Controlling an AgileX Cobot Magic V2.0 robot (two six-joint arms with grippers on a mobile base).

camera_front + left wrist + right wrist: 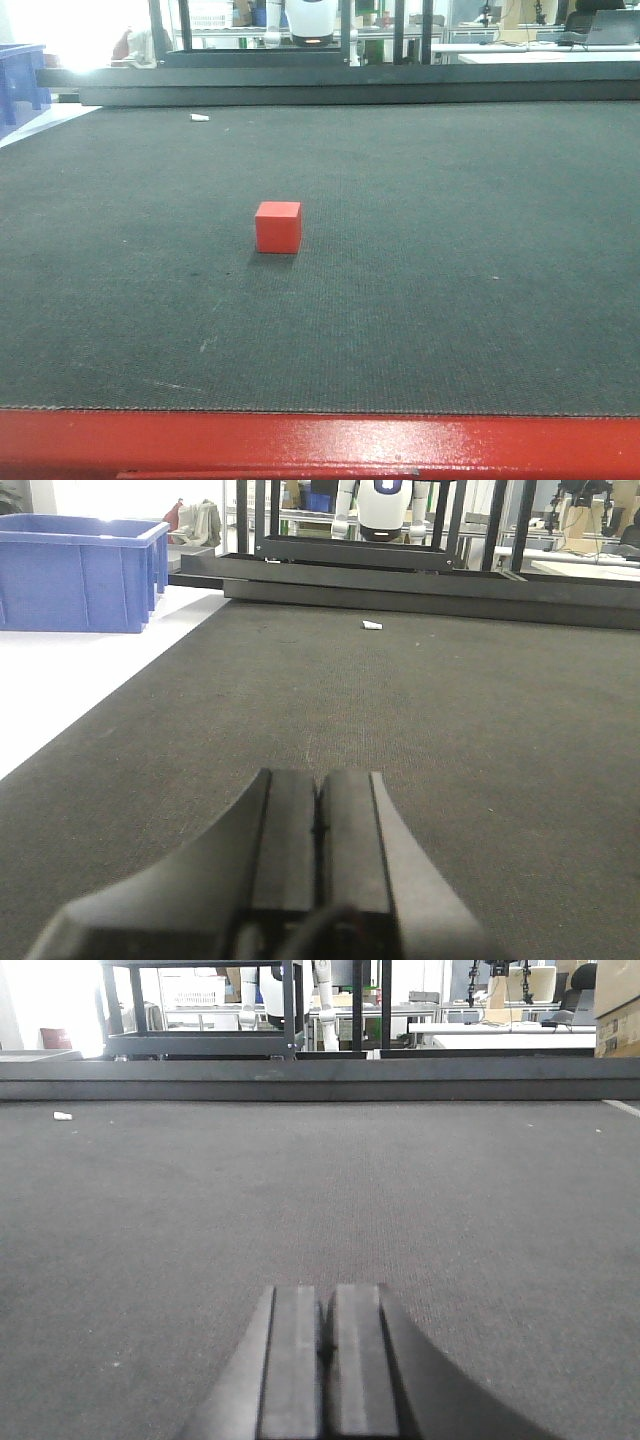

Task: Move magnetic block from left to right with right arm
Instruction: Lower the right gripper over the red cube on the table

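The magnetic block [278,227], a small bright-red cube, sits alone on the dark mat [450,280], a little left of centre in the front view. Neither wrist view shows it. My left gripper [319,775] is shut, its two black fingers pressed together well above the mat with nothing between them. My right gripper [327,1290] is shut too, fingers touching, empty, pointing across bare mat. No arm appears in the front view.
A blue plastic bin [80,572] stands on the white floor left of the mat. A small white scrap [200,117] lies near the mat's far edge. A black metal frame [400,575] borders the far side; a red edge [320,445] runs along the front.
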